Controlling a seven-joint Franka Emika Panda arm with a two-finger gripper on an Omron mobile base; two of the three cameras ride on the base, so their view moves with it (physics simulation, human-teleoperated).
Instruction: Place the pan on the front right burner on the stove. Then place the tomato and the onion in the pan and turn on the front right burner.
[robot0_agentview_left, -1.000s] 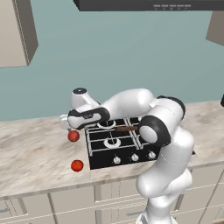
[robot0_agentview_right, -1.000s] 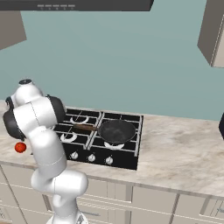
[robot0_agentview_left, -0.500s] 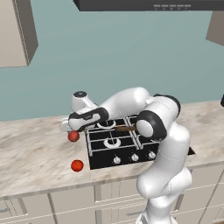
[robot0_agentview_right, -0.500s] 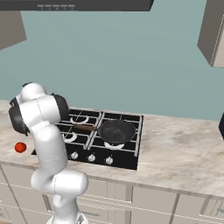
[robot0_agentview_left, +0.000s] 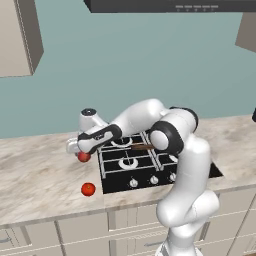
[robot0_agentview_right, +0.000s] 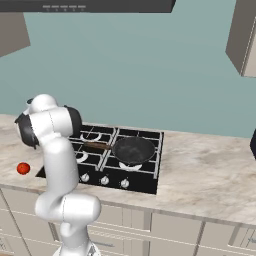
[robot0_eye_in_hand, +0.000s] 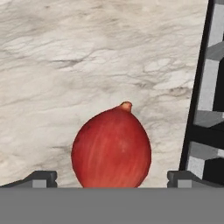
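The red onion (robot0_eye_in_hand: 111, 148) lies on the marble counter just left of the stove (robot0_eye_in_hand: 210, 109). My gripper (robot0_eye_in_hand: 112, 178) is open, one fingertip (robot0_eye_in_hand: 41, 178) on each side of the onion and apart from it. From the left base view the gripper (robot0_agentview_left: 80, 150) hangs right over the onion (robot0_agentview_left: 83, 157). The tomato (robot0_agentview_left: 88, 189) rests nearer the counter's front edge and is also visible as the tomato (robot0_agentview_right: 23, 168). The dark pan (robot0_agentview_right: 132, 150) sits on the right front part of the stove (robot0_agentview_right: 150, 180), its wooden handle (robot0_agentview_right: 97, 146) pointing left.
Silver knobs (robot0_agentview_right: 104, 180) line the stove's front. My own arm arches over the left burners (robot0_agentview_left: 125, 162). Wall cabinets (robot0_agentview_left: 17, 35) and a range hood (robot0_agentview_left: 170, 5) hang overhead. Marble counter (robot0_agentview_right: 210, 170) stretches to the stove's right.
The hand has sunk a little closer to the onion. Its jaws stayed open, and the pan, tomato and onion have not moved.
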